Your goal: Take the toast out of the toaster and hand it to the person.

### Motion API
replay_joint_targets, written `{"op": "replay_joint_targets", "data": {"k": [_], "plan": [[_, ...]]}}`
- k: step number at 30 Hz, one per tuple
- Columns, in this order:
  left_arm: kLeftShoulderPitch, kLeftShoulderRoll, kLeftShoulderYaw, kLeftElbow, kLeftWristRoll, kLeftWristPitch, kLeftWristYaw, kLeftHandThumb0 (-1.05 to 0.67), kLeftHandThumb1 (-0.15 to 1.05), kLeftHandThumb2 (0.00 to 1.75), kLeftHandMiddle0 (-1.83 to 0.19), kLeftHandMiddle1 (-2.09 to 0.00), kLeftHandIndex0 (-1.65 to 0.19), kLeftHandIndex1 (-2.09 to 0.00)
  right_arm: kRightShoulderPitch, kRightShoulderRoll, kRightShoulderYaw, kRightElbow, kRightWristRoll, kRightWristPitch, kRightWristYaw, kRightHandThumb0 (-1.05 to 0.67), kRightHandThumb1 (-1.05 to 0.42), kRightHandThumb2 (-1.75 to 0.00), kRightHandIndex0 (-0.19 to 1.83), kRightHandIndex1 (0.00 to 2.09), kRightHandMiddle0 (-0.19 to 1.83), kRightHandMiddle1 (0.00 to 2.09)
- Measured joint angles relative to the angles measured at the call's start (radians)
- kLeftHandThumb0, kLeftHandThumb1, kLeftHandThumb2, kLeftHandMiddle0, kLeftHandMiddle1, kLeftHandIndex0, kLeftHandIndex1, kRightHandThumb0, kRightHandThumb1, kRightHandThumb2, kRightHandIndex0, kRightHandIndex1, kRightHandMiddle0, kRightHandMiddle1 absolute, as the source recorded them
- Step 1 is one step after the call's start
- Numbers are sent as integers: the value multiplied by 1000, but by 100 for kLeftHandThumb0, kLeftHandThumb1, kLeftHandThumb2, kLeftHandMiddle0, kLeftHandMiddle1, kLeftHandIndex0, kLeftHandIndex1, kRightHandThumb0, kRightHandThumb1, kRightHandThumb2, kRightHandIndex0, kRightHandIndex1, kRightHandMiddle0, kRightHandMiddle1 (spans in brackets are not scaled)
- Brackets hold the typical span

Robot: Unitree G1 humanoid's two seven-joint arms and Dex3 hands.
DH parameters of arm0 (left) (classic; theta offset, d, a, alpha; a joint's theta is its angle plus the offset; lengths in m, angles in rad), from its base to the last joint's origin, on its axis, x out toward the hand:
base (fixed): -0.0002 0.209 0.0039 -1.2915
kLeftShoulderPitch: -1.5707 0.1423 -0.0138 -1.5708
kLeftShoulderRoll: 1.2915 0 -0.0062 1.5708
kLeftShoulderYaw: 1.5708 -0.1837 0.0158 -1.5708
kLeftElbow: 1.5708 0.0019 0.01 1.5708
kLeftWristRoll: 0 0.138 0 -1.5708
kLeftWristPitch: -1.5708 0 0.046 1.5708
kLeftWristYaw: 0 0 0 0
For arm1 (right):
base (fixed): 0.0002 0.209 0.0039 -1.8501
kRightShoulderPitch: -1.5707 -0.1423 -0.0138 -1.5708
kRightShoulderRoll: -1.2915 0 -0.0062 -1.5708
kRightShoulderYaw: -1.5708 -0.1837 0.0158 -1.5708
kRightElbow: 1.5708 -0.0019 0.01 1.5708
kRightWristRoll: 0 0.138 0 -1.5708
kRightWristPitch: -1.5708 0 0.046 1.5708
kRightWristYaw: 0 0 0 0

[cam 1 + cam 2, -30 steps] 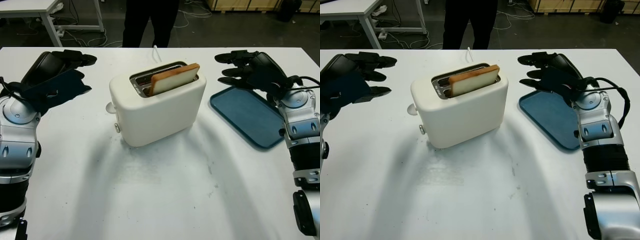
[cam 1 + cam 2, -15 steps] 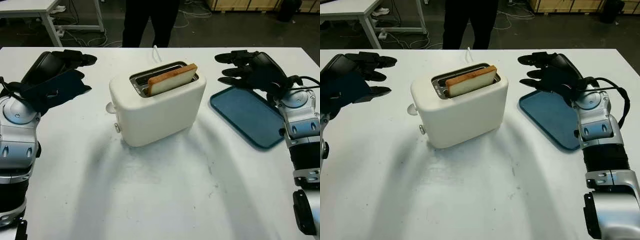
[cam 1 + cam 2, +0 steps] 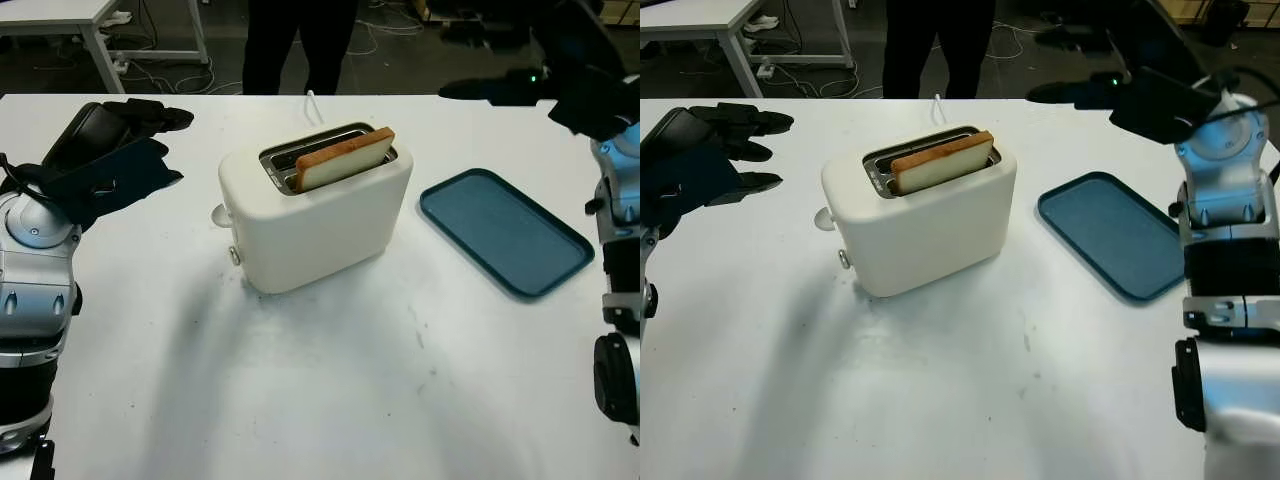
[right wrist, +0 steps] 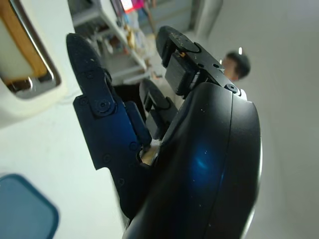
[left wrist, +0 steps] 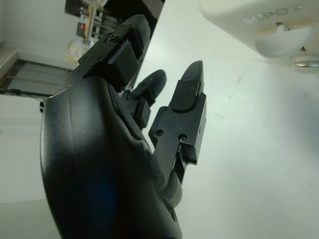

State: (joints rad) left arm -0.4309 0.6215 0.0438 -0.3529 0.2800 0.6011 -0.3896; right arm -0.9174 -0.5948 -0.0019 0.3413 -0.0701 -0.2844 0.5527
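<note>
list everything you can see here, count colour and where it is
toaster: 1, cream white, middle of the table
toast: 1 slice, tan crust with pale face, standing in the toaster's slot, top edge sticking out
tray: 1, dark blue, flat on the table beside the toaster, on the robot's right
table: 1, white, bearing the toaster and the tray
second table: 1, white, on the floor at the far left
person: 1, dark trousers, standing behind the table's far edge
left hand: 1, black, open, above the table on the toaster's left
right hand: 1, black, open, raised above the table's far right, holding nothing
</note>
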Motion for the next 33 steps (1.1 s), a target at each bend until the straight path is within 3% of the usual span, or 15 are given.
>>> {"op": "replay_joint_targets", "data": {"k": [3, 13, 14, 16, 18, 33], "plan": [[0, 0, 0, 0, 0, 0, 0, -1, 92, 14, -44, -61, -64, 0, -20, 1, 43, -2, -46, -59, 4, -79, -70, 0, 76, 7, 74, 6], [1, 0, 1, 0, -1, -5, 4, 1, 92, 13, -44, -62, -64, -1, -24, 31, 165, -60, -117, -63, 67, -81, -68, -1, 71, 12, 73, 5], [1, 0, 1, 0, -1, -6, 6, 0, 92, 13, -44, -62, -64, -1, -24, 35, 175, -60, -122, -63, 70, -81, -68, 0, 68, 17, 72, 5], [1, 0, 1, 0, 0, -6, 6, -1, 92, 13, -44, -62, -64, 0, -24, 50, 189, -58, -130, -64, 71, -79, -65, 0, 43, 66, 72, 6], [1, 0, 1, 0, 0, -6, 6, -2, 92, 13, -45, -62, -64, -1, -23, 64, 204, -43, -142, -75, 69, -78, -64, 0, 33, 85, 72, 7], [0, 0, -4, 5, 2, -7, 6, -1, 92, 13, -44, -62, -64, -1, -17, 136, 281, 106, -247, -143, 29, -70, -69, -1, 25, 104, 71, 10]]}}
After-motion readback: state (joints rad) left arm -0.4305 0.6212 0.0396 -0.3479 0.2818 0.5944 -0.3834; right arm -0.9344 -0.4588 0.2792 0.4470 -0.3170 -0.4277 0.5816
